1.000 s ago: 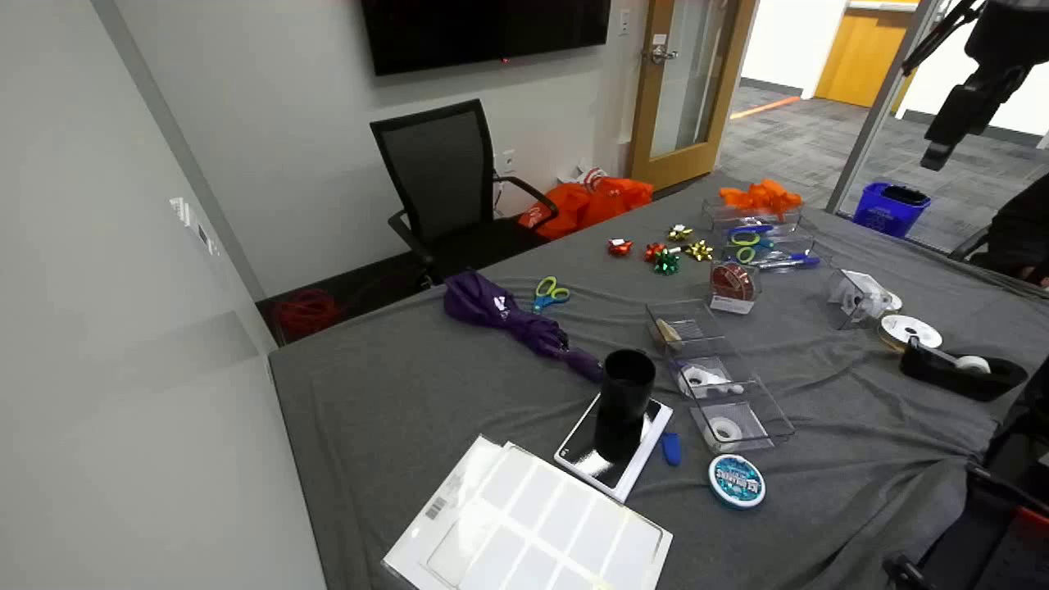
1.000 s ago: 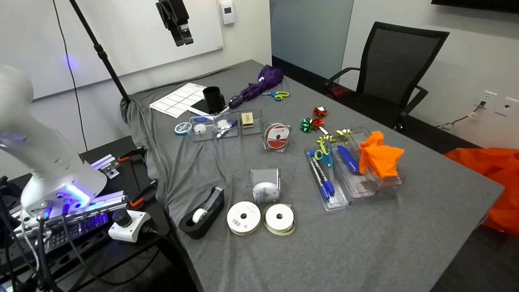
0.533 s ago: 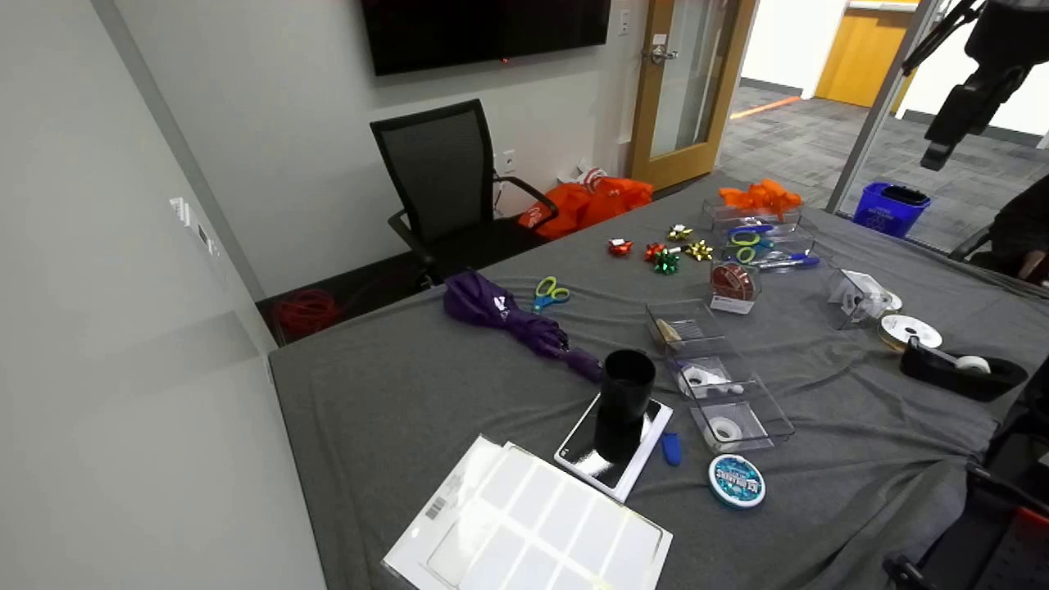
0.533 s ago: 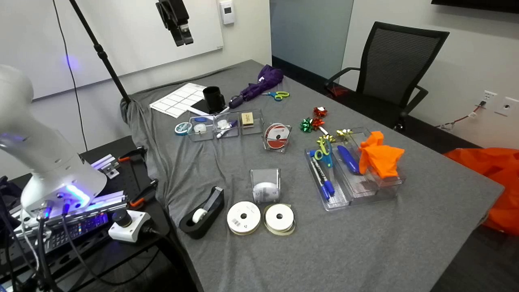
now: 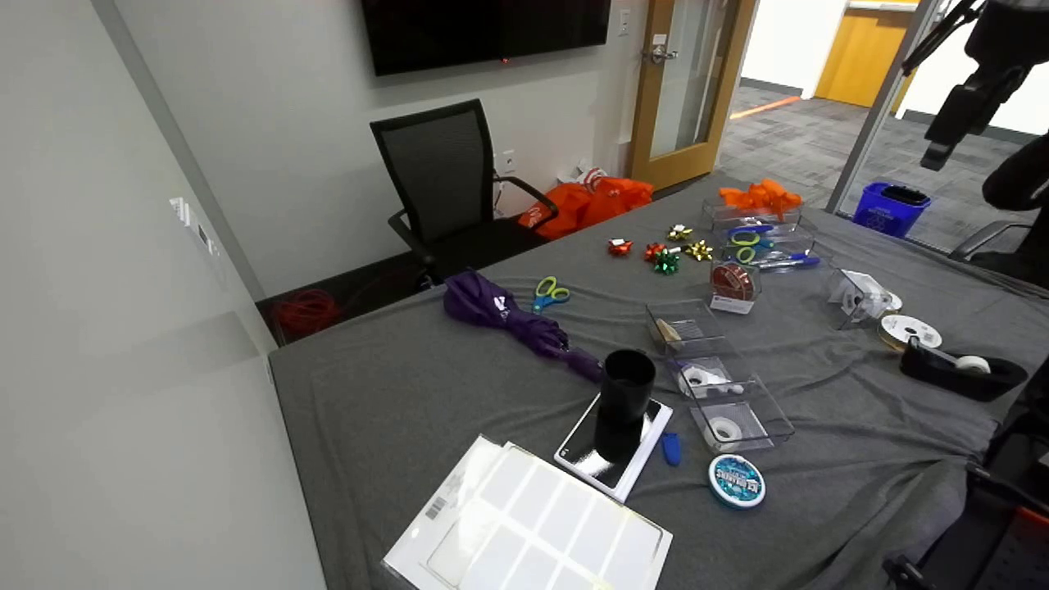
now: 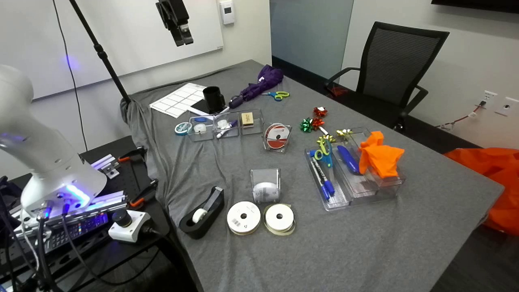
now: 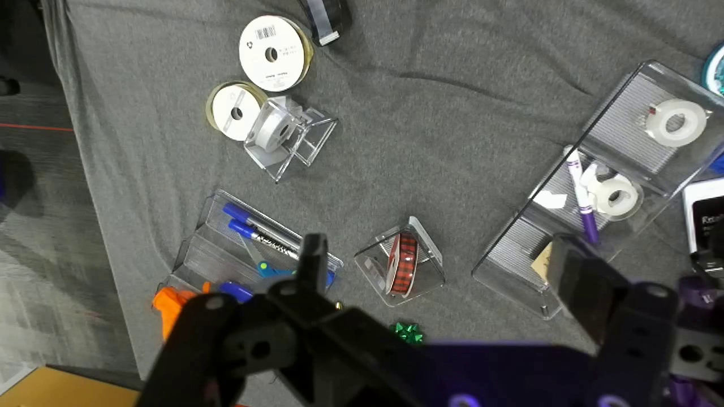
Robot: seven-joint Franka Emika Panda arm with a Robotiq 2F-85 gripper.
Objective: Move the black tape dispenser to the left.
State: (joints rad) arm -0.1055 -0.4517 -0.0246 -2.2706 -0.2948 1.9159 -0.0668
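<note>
Black, low, elongated tape dispenser (image 6: pixel 210 217) with white roll (image 6: pixel 198 215), flat on the grey-draped counter (image 6: pixel 336 247) just beside a white spool (image 6: pixel 236 224); long axis diagonal in an exterior view, cutter end to the upper right. Clear three-part tray (image 7: pixel 622 131) with tape rolls (image 7: pixel 659 125), purple-capped marker (image 7: pixel 581 192) and tan block (image 6: pixel 247 119); clear organiser (image 6: pixel 362 187) with blue-capped markers (image 6: pixel 329 187), scissors (image 6: pixel 327 156) and orange cloth (image 6: pixel 382 156). Claw (image 7: pixel 440 249), parted wide and gripping nothing.
</note>
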